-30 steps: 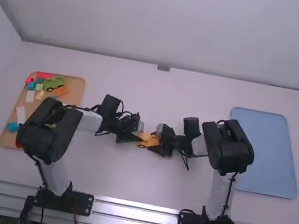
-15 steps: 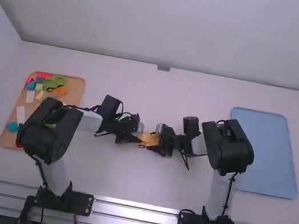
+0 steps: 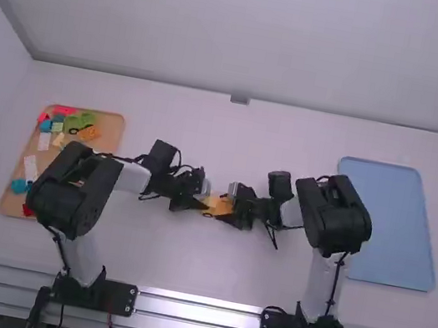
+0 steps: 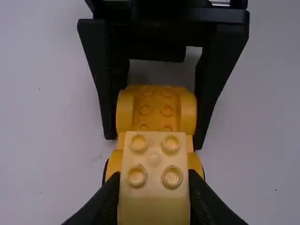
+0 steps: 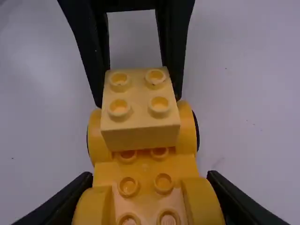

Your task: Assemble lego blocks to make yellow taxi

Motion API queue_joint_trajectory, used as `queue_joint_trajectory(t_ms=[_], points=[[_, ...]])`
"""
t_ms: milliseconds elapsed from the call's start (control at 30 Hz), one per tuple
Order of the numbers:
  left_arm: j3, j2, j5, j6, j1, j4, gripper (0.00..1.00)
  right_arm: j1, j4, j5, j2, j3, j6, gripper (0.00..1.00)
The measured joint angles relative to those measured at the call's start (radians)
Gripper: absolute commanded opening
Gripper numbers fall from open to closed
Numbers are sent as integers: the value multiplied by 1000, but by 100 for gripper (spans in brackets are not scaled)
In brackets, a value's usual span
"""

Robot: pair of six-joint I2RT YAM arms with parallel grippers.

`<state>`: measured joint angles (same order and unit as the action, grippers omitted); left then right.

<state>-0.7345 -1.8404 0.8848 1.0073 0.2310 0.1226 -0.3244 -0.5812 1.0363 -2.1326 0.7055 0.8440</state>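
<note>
Block (image 5: 139, 137) clamped by left gripper (image 5: 138, 98), car base (image 5: 105, 173) by right gripper (image 4: 154, 140); likely light, stiff, slick; best pinched squarely across width.

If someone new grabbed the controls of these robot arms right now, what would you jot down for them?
Left gripper: shut on the pale yellow block.
Right gripper: shut on the wheeled yellow base, mid-table.
Done: block sits over one end of the base; can't tell if fully pressed on.
Left: probably check the fit, then release.
More pieces lie on the brown tray.
</note>
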Motion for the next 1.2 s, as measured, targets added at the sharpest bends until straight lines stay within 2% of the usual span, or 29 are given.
queue_joint_trajectory(t_ms=[200, 400, 1200], points=[[0, 0, 0, 0, 19, 10, 15, 0, 0, 1, 0, 0, 0, 58], [0, 0, -7, -5, 19, 2, 6, 0, 1, 0, 0, 0, -1, 58], [2, 0, -33, -46, 18, 62, 3, 0, 2, 1, 0, 0, 1, 58]])
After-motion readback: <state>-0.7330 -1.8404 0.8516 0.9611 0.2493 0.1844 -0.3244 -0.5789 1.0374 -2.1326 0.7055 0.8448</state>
